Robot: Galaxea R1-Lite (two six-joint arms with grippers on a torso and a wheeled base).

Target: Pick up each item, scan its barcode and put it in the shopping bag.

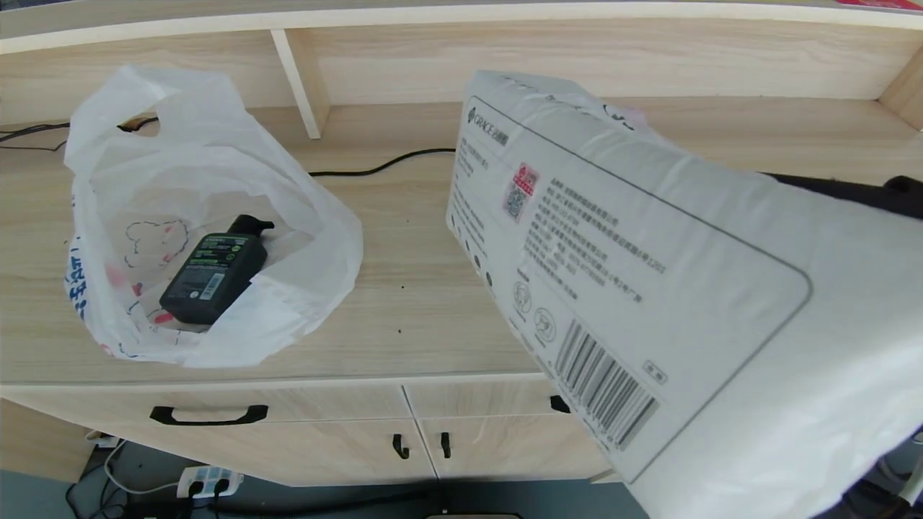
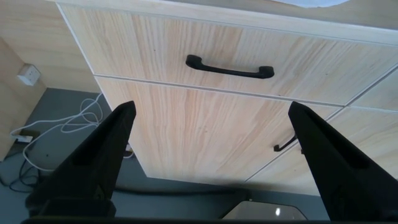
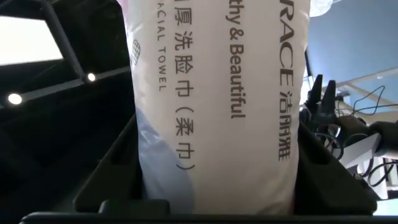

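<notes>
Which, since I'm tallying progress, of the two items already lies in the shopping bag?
The dark bottle, lying inside the shopping bag; the white towel pack is held up in the right gripper.

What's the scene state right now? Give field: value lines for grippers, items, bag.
pack: white, held up off the counter, barcode facing the head view
right gripper: shut on pack
left gripper: open, empty, low, facing a drawer
bag: on counter, robot's left, mouth open
bottle: dark, lying in bag
pending: pack not yet in bag
</notes>
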